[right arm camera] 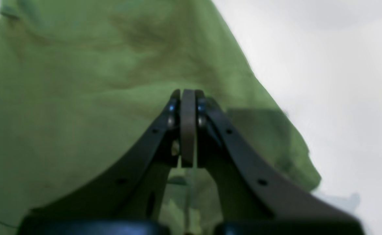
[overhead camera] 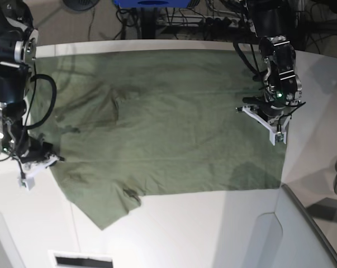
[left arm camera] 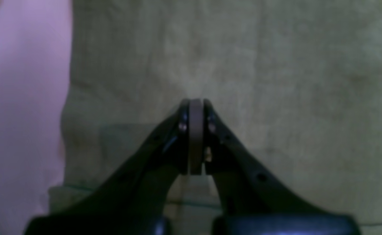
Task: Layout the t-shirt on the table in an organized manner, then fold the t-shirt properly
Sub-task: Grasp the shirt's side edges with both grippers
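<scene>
Olive-green t-shirt (overhead camera: 162,134) spread nearly flat across the white bench (overhead camera: 202,234), one short sleeve reaching toward the near edge, light wrinkles around the middle. Left gripper (left arm camera: 195,104) closed, pads pressed together with nothing visibly pinched between them, poised over the cloth close to the shirt's straight side edge; fabric ahead of and to both sides of the tips in the left wrist view, a strip of bare bench off to one side, colours there dim and blurred. Same left gripper in the base view at the shirt's edge, just above the fabric; contact with the cloth impossible to tell. Right gripper (right arm camera: 188,94) likewise closed, jaws meeting flat, no fold of cloth seen between them; green fabric ahead of and to one side of the tips in the right wrist view, bare white bench on the other side. In the base view, right gripper (overhead camera: 37,167) low at the opposite side of the shirt, right beside the cloth's border near the sleeve, with open bench behind it.
</scene>
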You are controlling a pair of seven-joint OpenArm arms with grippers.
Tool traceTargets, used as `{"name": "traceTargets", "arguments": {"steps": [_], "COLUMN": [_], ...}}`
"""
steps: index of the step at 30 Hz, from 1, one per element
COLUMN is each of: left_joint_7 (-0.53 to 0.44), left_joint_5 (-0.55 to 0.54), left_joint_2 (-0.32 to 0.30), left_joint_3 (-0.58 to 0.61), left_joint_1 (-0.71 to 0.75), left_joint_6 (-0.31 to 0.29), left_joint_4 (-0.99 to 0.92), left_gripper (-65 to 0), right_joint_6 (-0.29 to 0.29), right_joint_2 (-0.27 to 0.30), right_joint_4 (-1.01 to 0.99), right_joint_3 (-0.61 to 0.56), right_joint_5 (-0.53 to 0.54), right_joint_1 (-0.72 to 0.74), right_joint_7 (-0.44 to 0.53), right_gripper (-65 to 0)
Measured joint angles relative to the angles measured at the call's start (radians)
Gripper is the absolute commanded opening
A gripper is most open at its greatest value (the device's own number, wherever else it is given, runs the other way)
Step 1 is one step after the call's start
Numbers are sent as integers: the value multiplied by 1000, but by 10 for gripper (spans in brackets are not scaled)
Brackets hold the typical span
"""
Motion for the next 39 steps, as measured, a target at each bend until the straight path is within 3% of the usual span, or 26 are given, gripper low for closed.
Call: {"name": "traceTargets", "arguments": {"steps": [7, 10, 15, 22, 25, 28, 30, 32, 36, 39], "left_joint_7": [0, 0, 0, 0, 0, 1, 6, -1, 1, 3], "left_joint_5": [10, 11, 11, 11, 11, 11, 8, -1, 14, 14], "left_joint_2": [-1, 0, 0, 0, 0, 0, 3, 7, -3, -11], "left_joint_3": [0, 0, 0, 0, 0, -1, -12, -54, -99, -104], "left_joint_1": [-12, -11, -11, -10, -10, -9, -3, -2, -3, -3], "left_joint_6": [0, 0, 0, 0, 0, 0, -5, -6, -3, 0], "left_joint_4": [-2, -3, -3, -3, -3, 2, 32, 65, 70, 74], "left_gripper": [-650, -650, -650, -650, -650, -650, -650, -650, -650, -650], "right_joint_6": [-4, -57, -73, -209, -227, -248, -204, -125, 18, 64], "right_joint_2": [20, 28, 43, 39, 40, 23, 24, 30, 21, 6], "right_joint_4": [-98, -149, -194, -194, -194, -170, -109, -44, -7, -23], "right_joint_3": [0, 0, 0, 0, 6, 116, 141, 114, -21, -119], "right_joint_5": [-5, -2, 3, 3, 5, 7, 2, -1, -1, 10], "right_joint_1": [19, 36, 35, 34, 32, 27, 4, -8, 18, 42], "right_joint_7": [82, 107, 178, 282, 341, 362, 351, 248, 92, 73], "right_gripper": [-650, -650, -650, -650, -650, -650, -650, -650, -650, -650]}}
